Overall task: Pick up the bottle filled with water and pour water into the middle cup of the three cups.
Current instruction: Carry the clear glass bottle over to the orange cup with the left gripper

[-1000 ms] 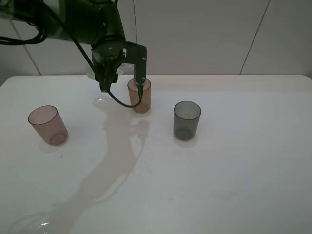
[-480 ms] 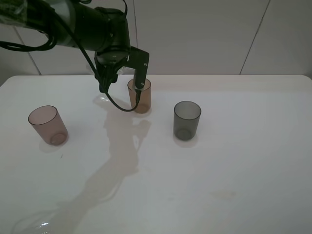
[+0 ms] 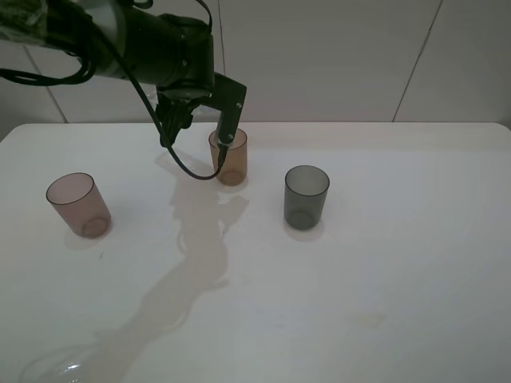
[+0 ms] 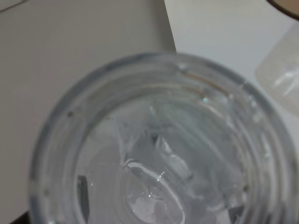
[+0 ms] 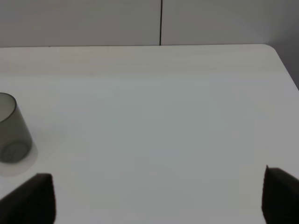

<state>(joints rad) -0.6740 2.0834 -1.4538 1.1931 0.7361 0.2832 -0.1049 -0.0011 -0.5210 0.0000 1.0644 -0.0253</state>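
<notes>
My left gripper (image 3: 198,120) is shut on the clear bottle and holds it tipped above the table, just left of the amber-orange middle cup (image 3: 230,159); one finger (image 3: 227,128) hangs in front of the cup's rim. The black wrist hides the bottle in the exterior view. In the left wrist view the bottle's wide open mouth (image 4: 154,140) fills the picture, with water glinting inside. The pinkish-brown cup (image 3: 77,204) stands at the left, the smoky grey cup (image 3: 306,196) to the right. My right gripper (image 5: 154,200) is open and empty, held back from the cups, out of the exterior view.
The white table (image 3: 383,271) runs back to a tiled wall. The left arm's black cable (image 3: 192,169) loops down beside the amber cup. A dark curved rim (image 4: 286,8) shows at a corner of the left wrist view.
My left gripper has turned and lifted a little beside the amber cup, with the bottle in it. The three cups have not moved.
</notes>
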